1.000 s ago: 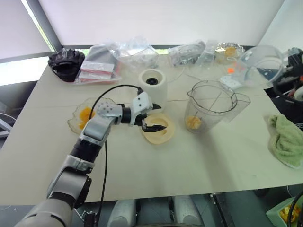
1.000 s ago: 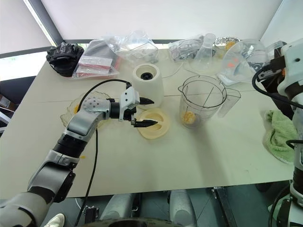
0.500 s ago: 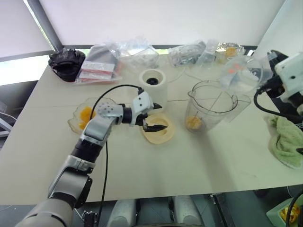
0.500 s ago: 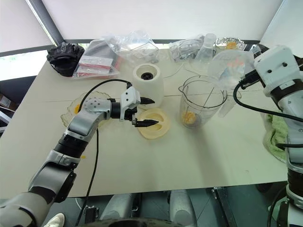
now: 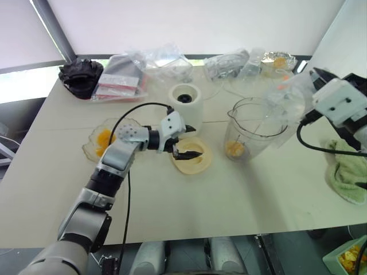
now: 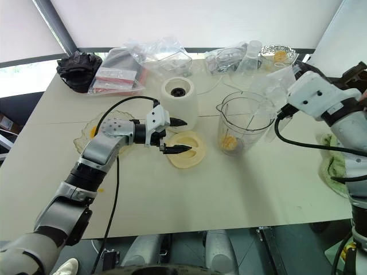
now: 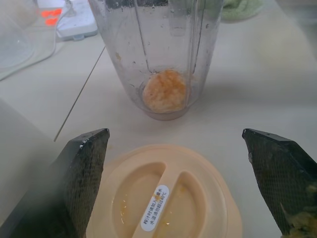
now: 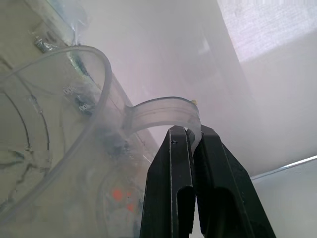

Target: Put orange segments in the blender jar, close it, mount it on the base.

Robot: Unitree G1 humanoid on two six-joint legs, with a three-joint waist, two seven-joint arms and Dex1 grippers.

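The blender jar (image 5: 255, 129) stands upright right of the table's centre with orange segments (image 5: 234, 148) at its bottom. More segments lie in a shallow clear dish (image 5: 103, 139) at the left. The white base (image 5: 185, 103) stands behind a cream lid (image 5: 192, 157). My left gripper (image 5: 191, 143) hangs open just above that lid, one finger (image 7: 84, 183) on each side, nothing held. My right gripper (image 8: 190, 136) is shut on the handle (image 8: 163, 111) of a clear measuring jug (image 5: 287, 94), held tilted beside and above the jar's rim.
A green cloth (image 5: 347, 169) lies at the right edge. Plastic bags (image 5: 123, 77), a black bag (image 5: 80, 75) and a foil dish (image 5: 278, 59) line the back. A white power strip (image 7: 74, 20) sits behind the jar. The table's front half is bare.
My right arm has swung left with the clear jug and rolled it, bringing it from the table's right edge to the jar's rim. The left arm has stayed still.
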